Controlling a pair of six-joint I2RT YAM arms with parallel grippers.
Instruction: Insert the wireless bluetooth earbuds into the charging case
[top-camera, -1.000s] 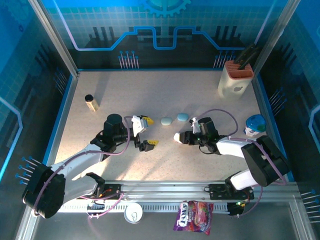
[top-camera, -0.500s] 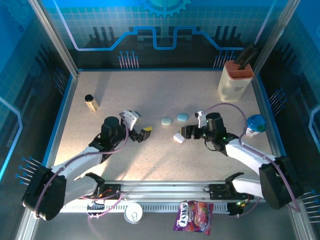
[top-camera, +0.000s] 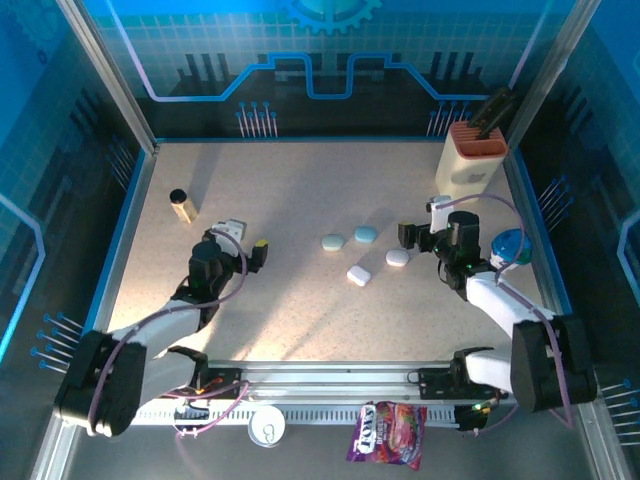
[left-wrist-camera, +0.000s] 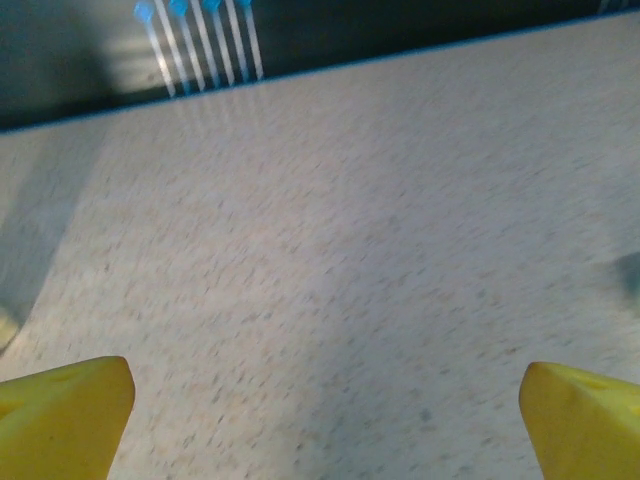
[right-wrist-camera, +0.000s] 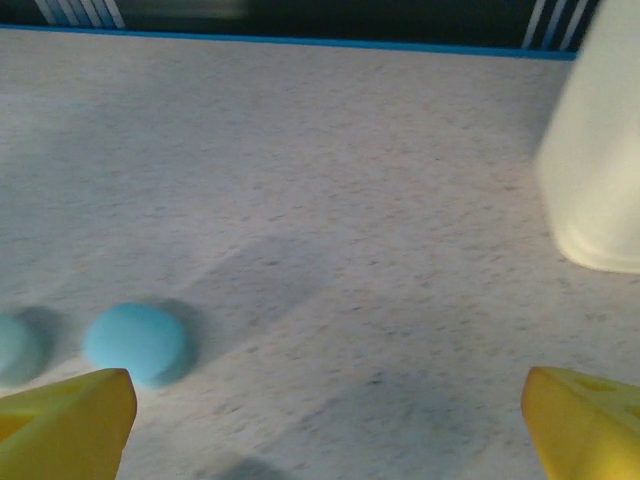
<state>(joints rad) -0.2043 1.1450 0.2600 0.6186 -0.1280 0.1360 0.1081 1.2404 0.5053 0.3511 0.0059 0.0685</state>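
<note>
Top view: your L pincer sits left of ctr above the table, jaws spread wide, nothing in them. A small dark-capped bottle stands farther left and a bit farther back, apart from it. Your R pincer is right of ctr, jaws also wide and empty, just far-right of the off-white charging case; can't tell if they touch. There are four cases mid-table. The pale teal charging case and blue charging case lie side by side w/ a small gap. The white charging case is nearer than those two, w/ the off-white one to its right. All lids look shut. Earbuds: too small to tell from up here. A white holder w/ orange top stands far right, and a blue-white object is at the right edge. A candy bag and a round white lid lie near the front rail, off the table.

L wrist: yellow fingertips are in both bottom corners, set wide, w/ bare table between them. Blue pins line the far wall.

R wrist: yellow fingertips again wide, nothing gripped. The blue case lies ahead at frame left, the teal one is cut by the left edge, and the holder is at right, blurred.
</note>
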